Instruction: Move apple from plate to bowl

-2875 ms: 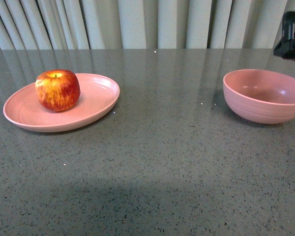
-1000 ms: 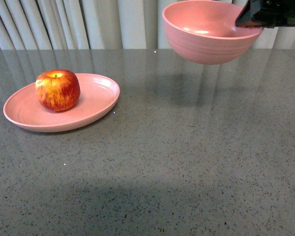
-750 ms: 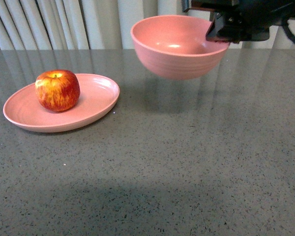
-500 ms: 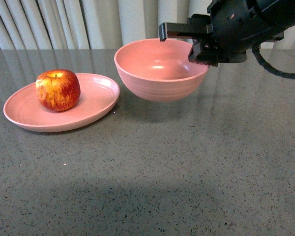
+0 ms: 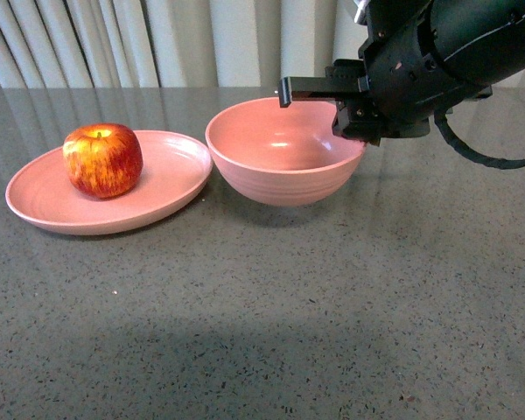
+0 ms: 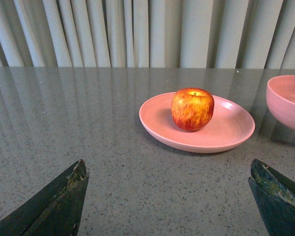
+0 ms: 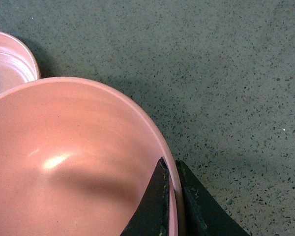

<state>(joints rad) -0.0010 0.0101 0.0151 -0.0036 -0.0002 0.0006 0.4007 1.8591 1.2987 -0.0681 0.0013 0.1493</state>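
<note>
The red, yellow-streaked apple sits on the shallow pink plate at the left of the table; the left wrist view shows the same apple and plate ahead. The deep pink bowl stands or hovers right beside the plate, its base low at the tabletop. My right gripper is shut on the bowl's right rim, one finger inside, one outside. The bowl is empty. My left gripper is open over bare table, short of the plate.
Grey speckled tabletop spreads in front of plate and bowl. Pale pleated curtains hang along the table's far edge. The right arm's black body looms over the table's back right.
The right gripper carried the bowl from the table's right side up, leftward and down; it now sits low beside the plate. Apple and plate have not moved.
</note>
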